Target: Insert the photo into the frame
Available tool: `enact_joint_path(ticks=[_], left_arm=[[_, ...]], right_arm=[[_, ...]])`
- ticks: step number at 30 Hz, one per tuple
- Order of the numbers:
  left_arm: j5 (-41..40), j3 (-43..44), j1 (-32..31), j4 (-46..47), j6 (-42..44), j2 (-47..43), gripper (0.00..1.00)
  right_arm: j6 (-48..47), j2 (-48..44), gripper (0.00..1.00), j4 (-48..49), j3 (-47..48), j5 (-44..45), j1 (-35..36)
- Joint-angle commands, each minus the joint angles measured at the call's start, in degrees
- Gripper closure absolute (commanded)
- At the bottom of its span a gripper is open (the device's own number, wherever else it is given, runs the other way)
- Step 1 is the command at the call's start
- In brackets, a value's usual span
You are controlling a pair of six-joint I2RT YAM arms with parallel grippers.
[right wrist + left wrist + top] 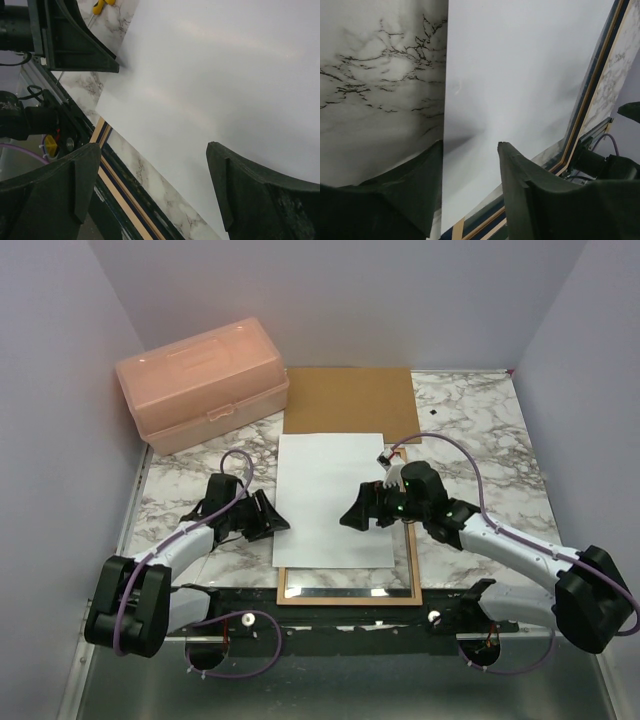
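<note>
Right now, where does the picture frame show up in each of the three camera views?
Top external: the frame sits bottom centre, its near and right edges poking out.
Left wrist: a slanted strip down the right side.
Right wrist: a striped edge at lower left.
Shared landmark: the photo, white side up, lying across it.

Lab booth: bare walls [330, 300], marble table [480, 430]

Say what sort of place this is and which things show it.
Probably a robot lab test bench: a left arm and right arm mounted at a marble-patterned table, plain walls around it.
</note>
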Motion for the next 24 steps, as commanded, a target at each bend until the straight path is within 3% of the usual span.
enact_joint_path(ticks=[1, 7, 13, 14, 20, 24], left_arm=[[2.09, -1.17, 0.32, 3.15, 0.14, -1.95, 0.56], [1.65, -1.50, 0.22, 2.29, 1.31, -4.09, 0.84], [2.15, -2.33, 0.21, 2.37, 1.98, -6.06, 0.93], [1.78, -2.27, 0.24, 1.86, 2.19, -6.23, 0.91], [-0.21, -1.24, 0.23, -0.75, 3.47, -6.18, 0.59], [-2.54, -0.18, 0.18, -3.11, 4.73, -5.35, 0.50]], right_arm=[[1.09, -0.97, 0.06, 1.97, -0.82, -2.51, -1.25], [1.21, -0.99, 0.06, 1.79, 0.10, -2.38, -1.98], [1.09, -1.77, 0.06, 1.15, 1.17, -1.52, -2.55], [1.15, -1.79, 0.06, 0.82, 1.27, -0.90, -2.61], [3.00, -0.90, 0.06, -4.49, 1.78, 5.99, -4.32], [4.84, 0.27, 0.05, -9.33, 1.67, 12.33, -7.59]])
